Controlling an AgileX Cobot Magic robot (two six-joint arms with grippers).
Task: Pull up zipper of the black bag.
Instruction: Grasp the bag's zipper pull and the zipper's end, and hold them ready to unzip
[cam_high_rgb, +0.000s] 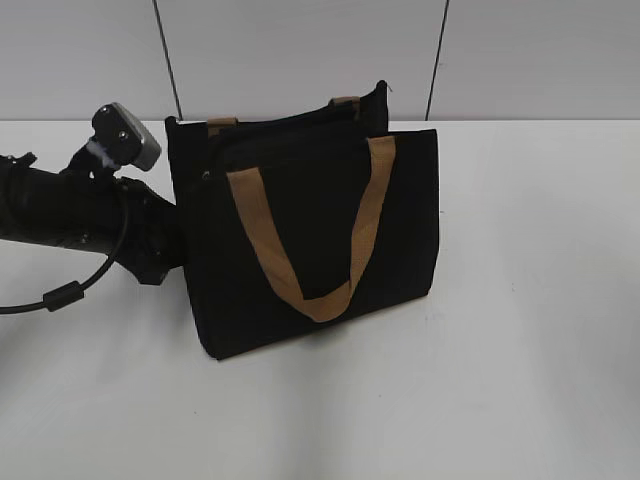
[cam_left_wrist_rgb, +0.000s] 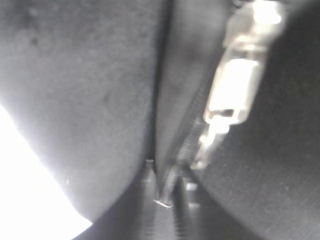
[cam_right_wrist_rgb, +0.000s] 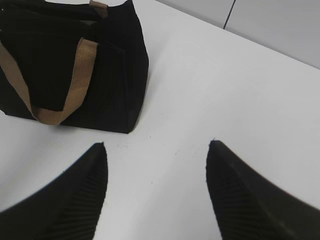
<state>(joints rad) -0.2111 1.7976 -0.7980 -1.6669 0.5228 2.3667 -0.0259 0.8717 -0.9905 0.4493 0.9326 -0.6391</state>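
The black bag (cam_high_rgb: 300, 220) stands upright on the white table, its tan strap handle hanging down the front. My left gripper (cam_high_rgb: 168, 258) is pressed against the bag's left side, its fingertips hidden there. In the left wrist view the black fabric (cam_left_wrist_rgb: 90, 90) fills the frame. The zipper's silvery slider (cam_left_wrist_rgb: 235, 90) sits at the upper right on the black zip. My left gripper (cam_left_wrist_rgb: 167, 200) is closing on the thin metal ring pull at the bottom. My right gripper (cam_right_wrist_rgb: 156, 150) is open and empty above the table, with the bag (cam_right_wrist_rgb: 115, 65) off to its upper left.
The white table (cam_high_rgb: 520, 300) stretches to the right and front of the bag. A grey panelled wall (cam_high_rgb: 300, 50) stands behind. The left arm's cable (cam_high_rgb: 60, 295) loops down at the left. The right arm does not show in the exterior view.
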